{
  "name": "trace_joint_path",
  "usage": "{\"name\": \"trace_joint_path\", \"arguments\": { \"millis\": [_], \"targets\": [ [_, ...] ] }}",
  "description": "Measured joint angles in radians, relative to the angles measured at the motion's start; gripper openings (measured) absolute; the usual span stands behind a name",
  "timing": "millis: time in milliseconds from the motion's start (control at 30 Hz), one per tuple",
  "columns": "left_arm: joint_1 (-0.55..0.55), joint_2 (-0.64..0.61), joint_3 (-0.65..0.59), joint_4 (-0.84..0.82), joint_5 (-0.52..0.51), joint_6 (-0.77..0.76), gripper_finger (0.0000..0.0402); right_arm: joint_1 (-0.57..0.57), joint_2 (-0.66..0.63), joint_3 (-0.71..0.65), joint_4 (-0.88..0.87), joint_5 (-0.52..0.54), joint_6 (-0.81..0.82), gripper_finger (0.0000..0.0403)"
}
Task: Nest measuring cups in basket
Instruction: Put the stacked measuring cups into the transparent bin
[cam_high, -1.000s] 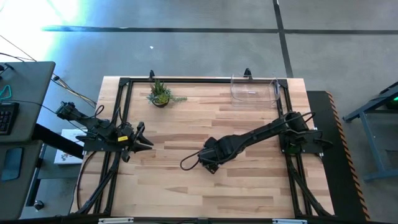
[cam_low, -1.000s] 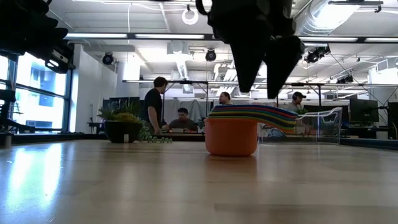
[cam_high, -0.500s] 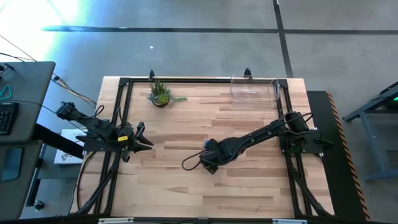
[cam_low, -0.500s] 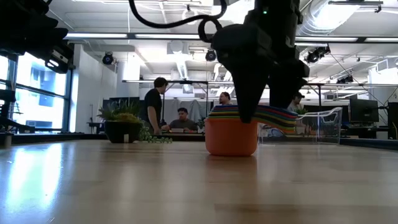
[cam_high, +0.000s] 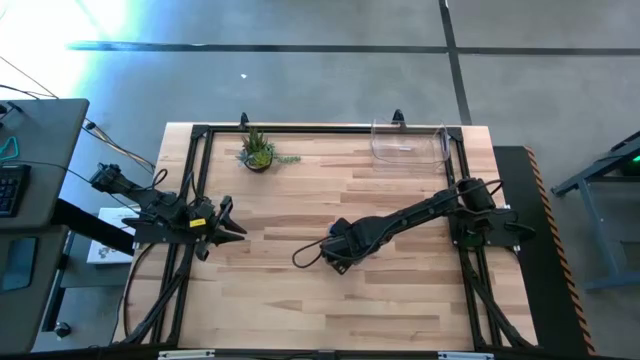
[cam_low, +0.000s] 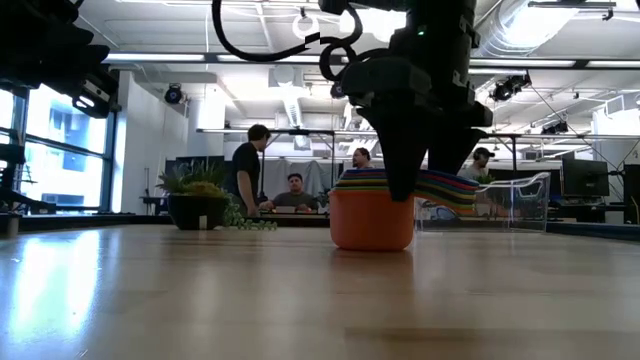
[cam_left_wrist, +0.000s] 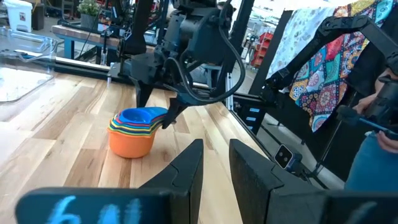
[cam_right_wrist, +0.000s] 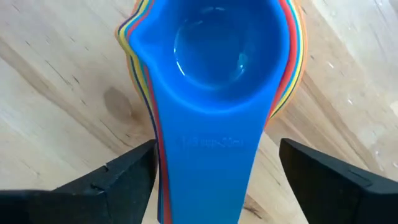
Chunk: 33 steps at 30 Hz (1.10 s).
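Observation:
The measuring cups (cam_left_wrist: 132, 134) stand nested in one stack near the table's middle, with the orange one (cam_low: 372, 220) on the wood at the bottom and the blue one (cam_right_wrist: 217, 62) on top. Their flat handles (cam_right_wrist: 208, 155) fan out to one side. My right gripper (cam_low: 422, 180) points down over the handles, open. One finger (cam_right_wrist: 127, 177) stands on each side of the handles, apart from them. The basket (cam_high: 408, 143) rests on its base at the far right. My left gripper (cam_high: 232, 222) waits open at the table's left edge.
A small potted plant (cam_high: 258, 152) stands at the far left of the table. Bare wood lies all around the stack. Black frame rails (cam_high: 195, 180) run along the table's edges. People sit and stand in the room beyond the far edge.
My right gripper has come down toward the stack, so its open fingers now reach the level of the handles on either side of them. The cups have stayed where they were.

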Motion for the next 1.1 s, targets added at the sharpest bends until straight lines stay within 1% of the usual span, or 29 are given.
{"name": "trace_joint_path", "arguments": {
  "millis": [233,333,633,733,867,1100],
  "targets": [
    [0.000,0.000,0.000,0.000,0.000,0.000,0.0070,-0.001,0.027,0.000,0.014,-0.030,0.000,0.0319],
    [0.000,0.000,0.000,0.000,0.000,0.000,0.0070,-0.001,0.026,0.000,0.020,-0.019,0.004,0.0319],
    [0.000,0.000,0.000,0.000,0.000,0.000,0.0070,-0.002,0.050,0.000,0.037,-0.035,0.011,0.0318],
    [0.000,0.000,0.000,0.000,0.000,0.000,0.0070,-0.002,0.051,0.000,0.032,-0.038,0.024,0.0313],
    [0.000,0.000,0.000,0.000,0.000,0.000,0.0070,-0.002,0.051,0.000,0.024,-0.037,0.037,0.0284],
    [0.000,0.000,0.000,0.000,0.000,0.000,0.0070,-0.002,0.058,0.001,0.026,-0.037,0.061,0.0207]
  ]
}}
